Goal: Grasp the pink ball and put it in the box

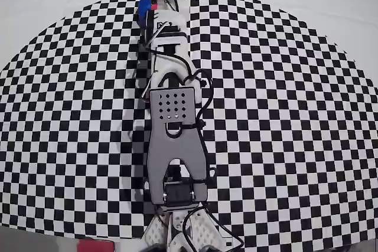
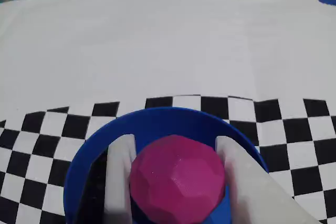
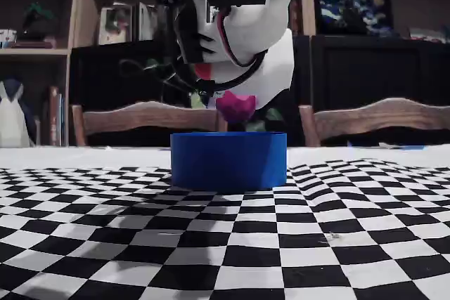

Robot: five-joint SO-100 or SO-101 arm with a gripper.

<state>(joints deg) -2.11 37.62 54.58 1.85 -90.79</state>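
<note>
Ball: the pink ball (image 2: 177, 179) hangs above the box (image 3: 228, 160), clear of the rim in the fixed view, not yet inside.
Claw: the gripper (image 2: 176, 182) is clamped on the ball, one pale finger on each side.
Key relation: the box opening lies straight below the ball; release looks enough, though centring is hard to judge.
Textures: the ball is faceted and matte; the box is smooth, blue, round and low-walled; the checkered cloth (image 1: 283, 116) lies flat.

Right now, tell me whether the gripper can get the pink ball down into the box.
Probably yes. The gripper holds the pink ball between its fingers directly over the box; in the fixed view the ball hangs above the open rim with nothing between them, so opening should drop it inside.
</note>
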